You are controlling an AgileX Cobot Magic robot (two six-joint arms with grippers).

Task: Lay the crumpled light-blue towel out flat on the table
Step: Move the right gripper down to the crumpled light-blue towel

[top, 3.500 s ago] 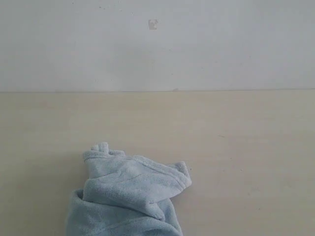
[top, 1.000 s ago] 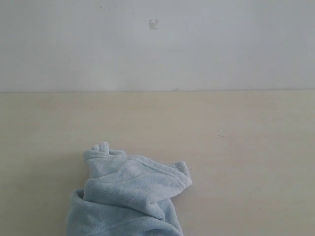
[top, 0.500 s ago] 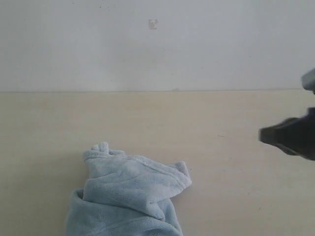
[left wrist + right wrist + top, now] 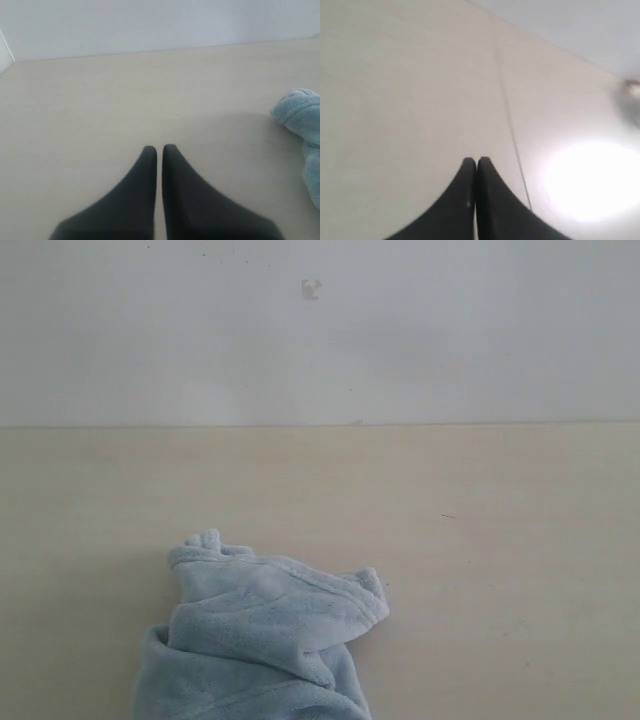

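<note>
The light-blue towel (image 4: 262, 638) lies crumpled in a heap on the pale beige table (image 4: 480, 540), near the front edge and left of the middle. A fold of the towel (image 4: 302, 130) shows at the edge of the left wrist view, off to one side of my left gripper (image 4: 159, 148). That gripper is shut with nothing between its black fingers and hangs over bare table. My right gripper (image 4: 476, 160) is also shut and empty above bare table. Neither gripper shows in the exterior view.
A plain white wall (image 4: 320, 330) rises behind the table's far edge. A thin seam line (image 4: 507, 112) runs across the tabletop in the right wrist view, beside a bright glare patch (image 4: 592, 180).
Half a second ago a dark gripper stood at the right edge of the exterior view; now it is out of that view. The towel has not moved.
</note>
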